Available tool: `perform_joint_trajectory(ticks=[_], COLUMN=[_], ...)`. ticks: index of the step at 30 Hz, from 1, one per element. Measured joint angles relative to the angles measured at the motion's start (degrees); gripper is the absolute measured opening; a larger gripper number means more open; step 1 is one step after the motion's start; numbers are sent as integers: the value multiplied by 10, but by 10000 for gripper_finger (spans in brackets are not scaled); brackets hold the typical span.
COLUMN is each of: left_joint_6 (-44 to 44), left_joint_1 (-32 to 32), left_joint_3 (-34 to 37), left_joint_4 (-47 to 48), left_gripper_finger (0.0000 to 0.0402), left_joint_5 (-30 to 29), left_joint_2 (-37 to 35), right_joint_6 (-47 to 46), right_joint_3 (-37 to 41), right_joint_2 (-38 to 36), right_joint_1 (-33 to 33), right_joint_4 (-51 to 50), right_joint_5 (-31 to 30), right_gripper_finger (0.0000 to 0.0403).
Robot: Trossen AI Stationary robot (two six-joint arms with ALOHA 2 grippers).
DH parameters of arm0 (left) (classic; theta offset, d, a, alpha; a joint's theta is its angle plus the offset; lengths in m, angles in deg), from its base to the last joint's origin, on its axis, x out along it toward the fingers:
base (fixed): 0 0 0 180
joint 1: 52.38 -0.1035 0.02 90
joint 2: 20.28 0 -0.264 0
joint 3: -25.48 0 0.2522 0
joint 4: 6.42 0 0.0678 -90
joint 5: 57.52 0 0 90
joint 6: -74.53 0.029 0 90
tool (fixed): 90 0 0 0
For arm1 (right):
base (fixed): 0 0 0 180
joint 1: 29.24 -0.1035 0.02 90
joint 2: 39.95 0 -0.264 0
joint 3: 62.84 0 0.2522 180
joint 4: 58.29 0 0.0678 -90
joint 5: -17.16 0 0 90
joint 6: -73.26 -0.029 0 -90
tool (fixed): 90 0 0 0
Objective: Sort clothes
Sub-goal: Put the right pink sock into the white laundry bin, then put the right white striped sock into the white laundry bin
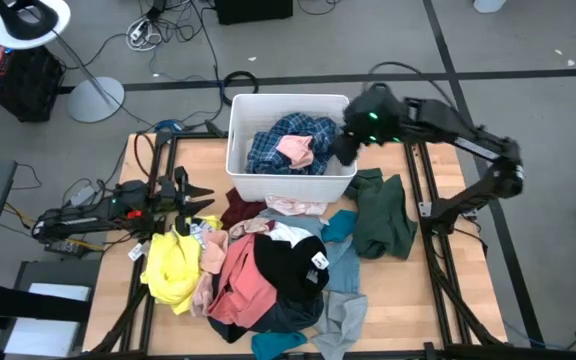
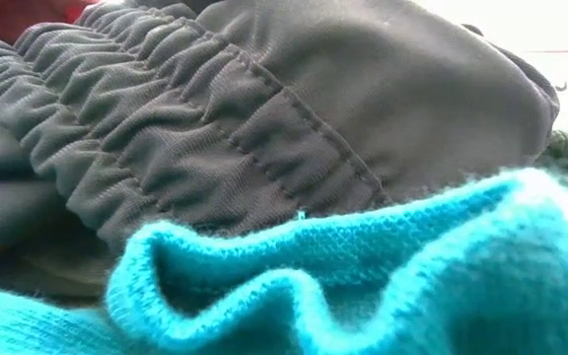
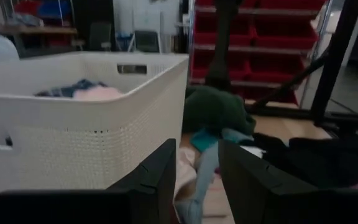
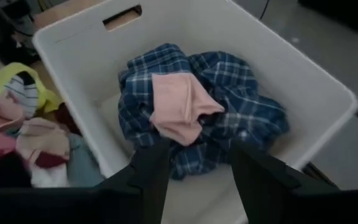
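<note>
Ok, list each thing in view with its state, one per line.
White bin: upright, open-topped, partly filled.
Blue plaid shirt: crumpled inside the bin.
Pink garment: lying on the plaid shirt, in the bin.
Dark green garment: heaped on the table, right of the bin.
Yellow garment: bunched on the table.
Black garment: on top of the pile.
Right hand: open, empty, above the bin.
Left hand: open, empty, left of the pile.

Even, soft overhead light, faint shadows; low view's teal knit (image 2: 363,286) blurred close-up.
</note>
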Motion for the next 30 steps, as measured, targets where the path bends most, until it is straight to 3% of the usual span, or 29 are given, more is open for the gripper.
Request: perform_joint_trajectory(ticks=[6,16,21,30], left_joint_6=[-39,-78,-92,-118], left_joint_1=[38,146,175,175], left_joint_3=[-39,-118,-153,-188], left_joint_4=[49,57,58,55], left_gripper_finger=[127,127,127,127], left_joint_5=[-2,-110,-146,-157], left_joint_2=[73,248,348,498], right_joint_6=[-91,-335,-406,-408], right_joint_3=[50,285,381,514], right_joint_2=[-67,-139,-136,-111], right_joint_1=[-134,-340,-418,-503], right_joint_4=[-34,-25,61,280], right_joint_5=[-116,-251,-296,-374], right_gripper_finger=[169,169,169,169])
